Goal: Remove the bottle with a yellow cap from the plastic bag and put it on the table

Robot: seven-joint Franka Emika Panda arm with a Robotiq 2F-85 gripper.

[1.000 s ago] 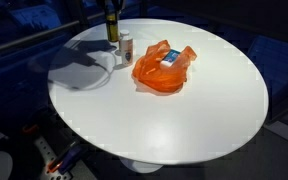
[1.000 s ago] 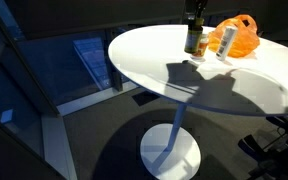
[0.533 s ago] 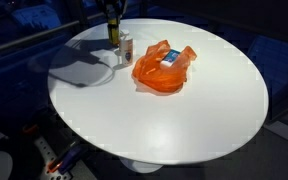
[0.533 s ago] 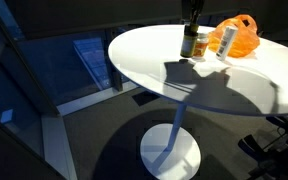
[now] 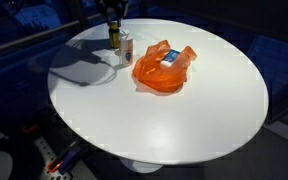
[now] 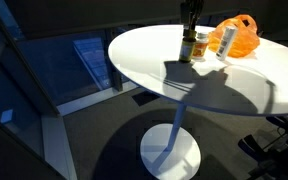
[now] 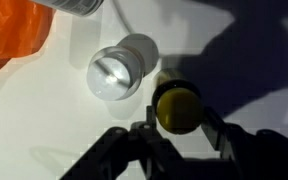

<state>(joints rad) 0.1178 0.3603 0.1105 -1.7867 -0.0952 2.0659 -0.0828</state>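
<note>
The bottle with a yellow cap (image 5: pixel 114 36) stands upright on the round white table (image 5: pixel 184 120), apart from the orange plastic bag (image 5: pixel 162 72). It also shows in an exterior view (image 6: pixel 187 48). In the wrist view its yellow cap (image 7: pixel 177 108) lies between my fingers with a gap on each side. My gripper (image 7: pixel 181 126) is open and hangs just above the bottle in both exterior views (image 5: pixel 112 12) (image 6: pixel 191 12). The bag (image 6: pixel 239 35) lies crumpled and shows at the wrist view's left edge (image 7: pixel 9 40).
A white bottle (image 5: pixel 126 48) stands right beside the yellow-capped one, between it and the bag; it also shows in the wrist view (image 7: pixel 116 72) and an exterior view (image 6: pixel 227 40). A blue-and-white item (image 5: pixel 169 58) lies in the bag. The table edge (image 6: pixel 134 75) is close.
My gripper has come down a little. The bottle has been lowered onto the table.
</note>
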